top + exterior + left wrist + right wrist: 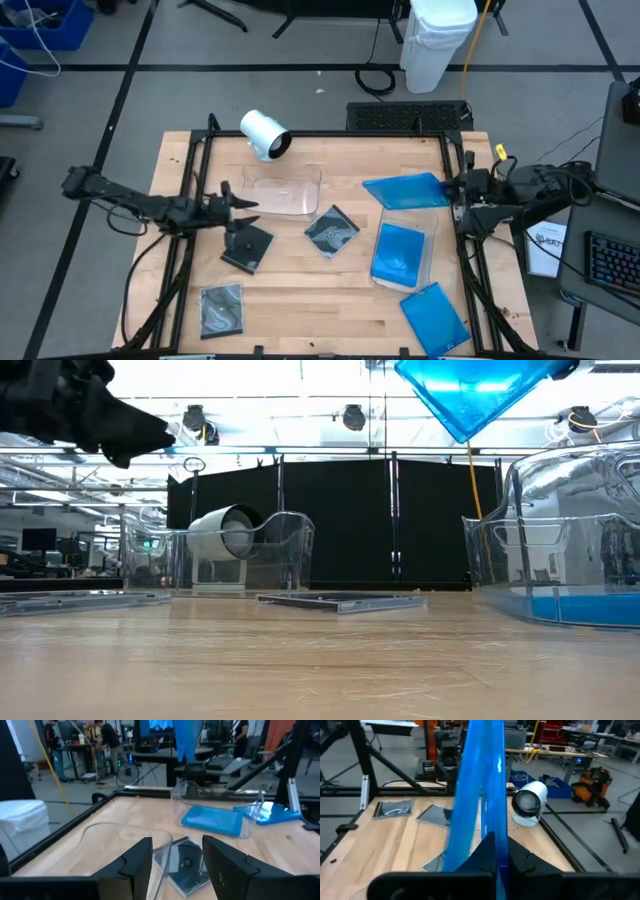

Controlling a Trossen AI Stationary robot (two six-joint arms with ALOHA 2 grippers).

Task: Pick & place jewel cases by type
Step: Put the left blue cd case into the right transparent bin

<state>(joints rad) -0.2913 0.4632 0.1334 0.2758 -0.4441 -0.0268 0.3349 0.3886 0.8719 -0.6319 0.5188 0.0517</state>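
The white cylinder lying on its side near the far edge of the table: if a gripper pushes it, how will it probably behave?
The white cylinder lies on its side on the wooden table, so it will probably roll if pushed across its axis. It looks hollow, with a dark open end, so it is likely light. Its smooth curved wall may slip between gripper fingers.

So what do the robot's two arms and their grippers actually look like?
Both arms are dark, nearly black, jointed segments with black cables trailing along them. The left gripper has two broad, matte black fingers with angled, wedge-shaped tips. The right gripper is likewise black and blocky. A yellow tag is visible on the right arm.
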